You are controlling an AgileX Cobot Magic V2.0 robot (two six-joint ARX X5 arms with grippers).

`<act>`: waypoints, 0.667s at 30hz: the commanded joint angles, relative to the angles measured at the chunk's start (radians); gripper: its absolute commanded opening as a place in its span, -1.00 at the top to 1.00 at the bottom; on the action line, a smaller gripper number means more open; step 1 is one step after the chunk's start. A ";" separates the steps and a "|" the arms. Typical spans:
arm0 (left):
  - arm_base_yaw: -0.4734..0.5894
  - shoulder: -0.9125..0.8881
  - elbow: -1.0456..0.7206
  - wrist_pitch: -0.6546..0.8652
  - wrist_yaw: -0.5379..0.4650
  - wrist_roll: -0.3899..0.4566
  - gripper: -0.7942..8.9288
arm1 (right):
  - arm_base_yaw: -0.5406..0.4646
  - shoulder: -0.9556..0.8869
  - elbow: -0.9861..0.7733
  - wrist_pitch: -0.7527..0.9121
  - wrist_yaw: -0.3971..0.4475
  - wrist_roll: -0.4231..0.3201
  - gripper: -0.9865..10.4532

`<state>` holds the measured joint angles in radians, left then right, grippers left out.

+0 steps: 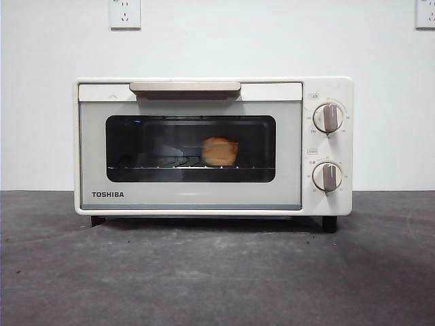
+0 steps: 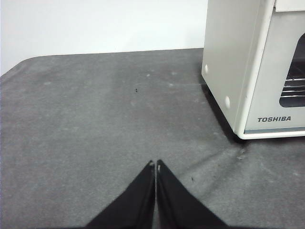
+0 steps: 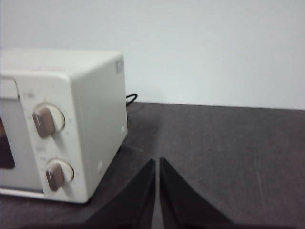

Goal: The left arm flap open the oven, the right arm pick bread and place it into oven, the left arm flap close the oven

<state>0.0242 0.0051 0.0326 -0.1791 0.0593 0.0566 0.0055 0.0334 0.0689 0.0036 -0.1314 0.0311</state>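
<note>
The cream-white TOSHIBA oven [image 1: 204,197] stands in the middle of the grey table with its door closed and its beige handle [image 1: 185,87] at the top. Behind the dark glass the golden-brown bread [image 1: 219,151] lies on the wire rack. No arm shows in the front view. My left gripper [image 2: 155,164] is shut and empty above the bare table, off the oven's [image 2: 228,62] TOSHIBA-lettered side. Shut and holding nothing, my right gripper [image 3: 157,162] hangs beside the oven's [image 3: 95,119] knob side.
Two round knobs [image 1: 329,118] sit on the oven's right panel. A black cable [image 3: 131,98] runs behind the oven. A white wall with two sockets [image 1: 125,13] stands behind the table. Grey tabletop [image 1: 217,272] stretches in front of the oven.
</note>
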 commanded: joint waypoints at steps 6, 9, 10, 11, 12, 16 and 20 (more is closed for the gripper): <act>0.002 -0.002 -0.021 -0.006 0.005 -0.009 0.81 | -0.002 -0.030 -0.059 -0.027 0.022 0.029 0.81; 0.002 -0.002 -0.021 -0.006 0.005 -0.009 0.81 | -0.002 -0.030 -0.059 -0.056 0.029 0.029 0.81; 0.002 -0.002 -0.021 -0.006 0.005 -0.009 0.81 | -0.002 -0.030 -0.059 -0.074 0.029 0.029 0.81; 0.002 -0.002 -0.021 -0.006 0.005 -0.009 0.81 | -0.002 -0.030 -0.059 -0.092 0.028 0.031 0.81; 0.002 -0.002 -0.021 -0.006 0.005 -0.009 0.81 | -0.002 -0.030 -0.059 -0.117 0.028 0.036 0.81; 0.002 -0.002 -0.021 -0.006 0.005 -0.009 0.81 | -0.002 -0.030 -0.059 -0.183 0.029 0.038 0.81; 0.002 -0.002 -0.021 -0.006 0.005 -0.009 0.81 | -0.002 -0.030 -0.059 -0.175 0.027 0.048 0.81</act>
<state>0.0242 0.0051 0.0326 -0.1791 0.0589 0.0566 0.0055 0.0067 0.0170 -0.1673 -0.1040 0.0608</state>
